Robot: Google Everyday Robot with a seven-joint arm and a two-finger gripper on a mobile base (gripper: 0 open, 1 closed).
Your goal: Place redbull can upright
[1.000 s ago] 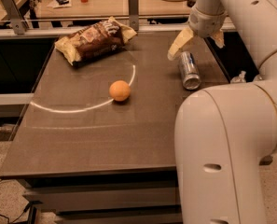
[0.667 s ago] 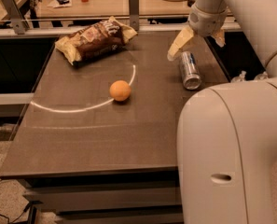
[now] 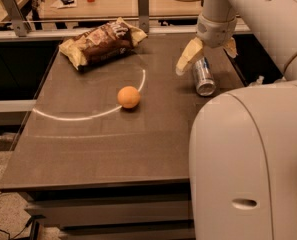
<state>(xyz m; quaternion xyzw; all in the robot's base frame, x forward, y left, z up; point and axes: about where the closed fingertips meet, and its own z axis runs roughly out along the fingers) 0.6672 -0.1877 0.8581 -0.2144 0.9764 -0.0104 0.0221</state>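
The redbull can (image 3: 204, 77) is silver with blue patches. It lies on its side at the right of the dark table (image 3: 103, 139), one shiny round end facing the front. My gripper (image 3: 208, 54) hangs just over the can's far end and is open. One cream finger (image 3: 188, 57) is to the left of the can and the other finger (image 3: 231, 48) to its right. The can is not held.
An orange (image 3: 129, 97) sits mid-table on a white arc line. A brown chip bag (image 3: 99, 43) lies at the back left. My large white arm body (image 3: 248, 159) blocks the front right. A railing and a second table run behind.
My gripper has come down and slightly forward, closer to the can's far end. The can, orange and bag have not moved.
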